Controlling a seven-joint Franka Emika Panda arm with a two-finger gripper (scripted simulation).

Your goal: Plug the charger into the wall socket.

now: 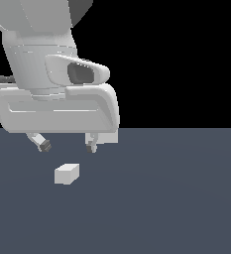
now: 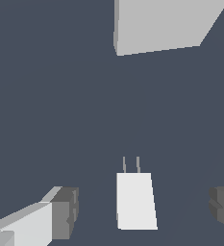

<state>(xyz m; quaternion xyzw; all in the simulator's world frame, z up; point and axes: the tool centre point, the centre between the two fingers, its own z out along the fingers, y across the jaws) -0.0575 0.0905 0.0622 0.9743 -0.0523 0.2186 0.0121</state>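
Observation:
The charger (image 1: 67, 173) is a small white block lying on the dark grey floor. In the wrist view the charger (image 2: 135, 200) shows two thin prongs that point toward the wall socket (image 2: 164, 24), a large flat white panel some way off. In the exterior view only a corner of the wall socket (image 1: 108, 137) peeks out behind the hand. My gripper (image 1: 67, 147) hangs open just above the charger, with nothing held. Its dark fingertips (image 2: 65, 212) stand on either side of the block without touching it.
The dark grey floor (image 1: 176, 198) stretches flat around the charger. The bulky white hand and arm (image 1: 57, 89) fill the upper part of the exterior view's left and hide most of what lies behind them.

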